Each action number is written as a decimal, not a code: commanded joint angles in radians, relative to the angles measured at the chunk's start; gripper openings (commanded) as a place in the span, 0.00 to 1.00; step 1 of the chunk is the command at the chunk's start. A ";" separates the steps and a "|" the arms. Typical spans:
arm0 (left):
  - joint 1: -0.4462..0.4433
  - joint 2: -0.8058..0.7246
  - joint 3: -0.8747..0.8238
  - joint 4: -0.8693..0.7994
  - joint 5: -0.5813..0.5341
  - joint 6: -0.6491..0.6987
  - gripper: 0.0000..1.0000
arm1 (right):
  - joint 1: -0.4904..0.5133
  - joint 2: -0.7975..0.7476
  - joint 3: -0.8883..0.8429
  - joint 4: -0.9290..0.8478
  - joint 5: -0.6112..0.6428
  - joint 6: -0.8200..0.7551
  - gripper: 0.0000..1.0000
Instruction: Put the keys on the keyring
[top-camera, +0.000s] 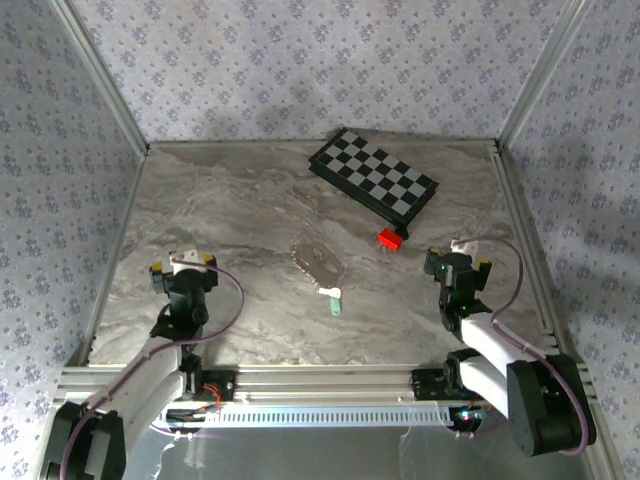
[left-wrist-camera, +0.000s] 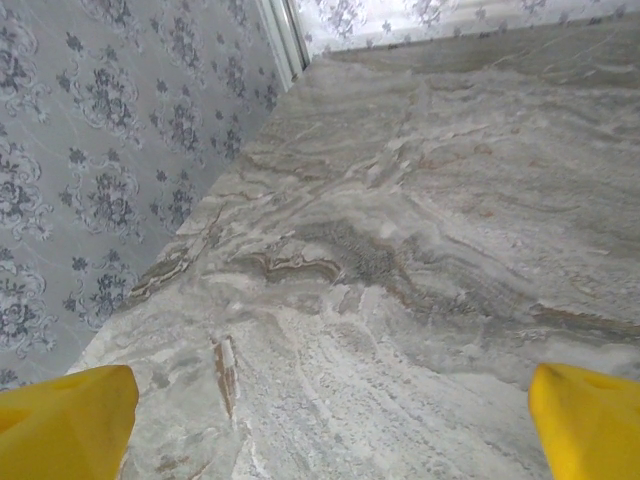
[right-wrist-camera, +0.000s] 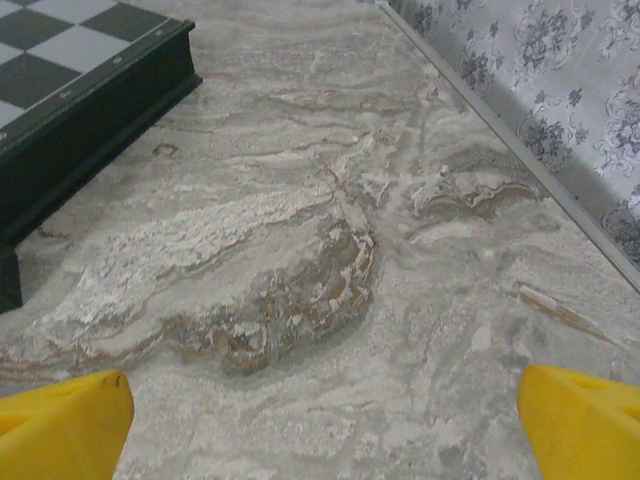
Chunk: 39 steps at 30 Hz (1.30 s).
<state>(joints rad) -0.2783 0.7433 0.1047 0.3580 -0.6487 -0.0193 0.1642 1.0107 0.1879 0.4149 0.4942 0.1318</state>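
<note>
Marble table (top-camera: 230, 210), keyring (top-camera: 315, 258) central, left claw (top-camera: 184, 262) and right claw (top-camera: 460, 256) spread wide

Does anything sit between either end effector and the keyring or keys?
For the left end effector, only bare table lies before the keyring and the mint-green key. For the right end effector, the red block sits just to the far side of the straight line to the keyring.

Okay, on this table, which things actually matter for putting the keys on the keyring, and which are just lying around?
For the job: keyring, mid-table; mint-green key with a small pale piece at its tip, just nearer the arms.
Lying about: chessboard; red block beside it.
</note>
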 joint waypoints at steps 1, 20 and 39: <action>0.025 0.036 0.017 0.119 0.033 -0.024 0.99 | -0.015 0.033 0.032 0.113 0.023 -0.015 1.00; 0.086 0.517 0.192 0.378 0.138 0.027 1.00 | -0.062 0.315 0.103 0.388 -0.002 -0.071 1.00; 0.160 0.737 0.295 0.458 0.273 0.043 1.00 | -0.106 0.477 0.208 0.369 -0.150 -0.126 1.00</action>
<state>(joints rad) -0.1448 1.4784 0.3855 0.7616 -0.4129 0.0479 0.0719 1.4738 0.3676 0.8265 0.3874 0.0158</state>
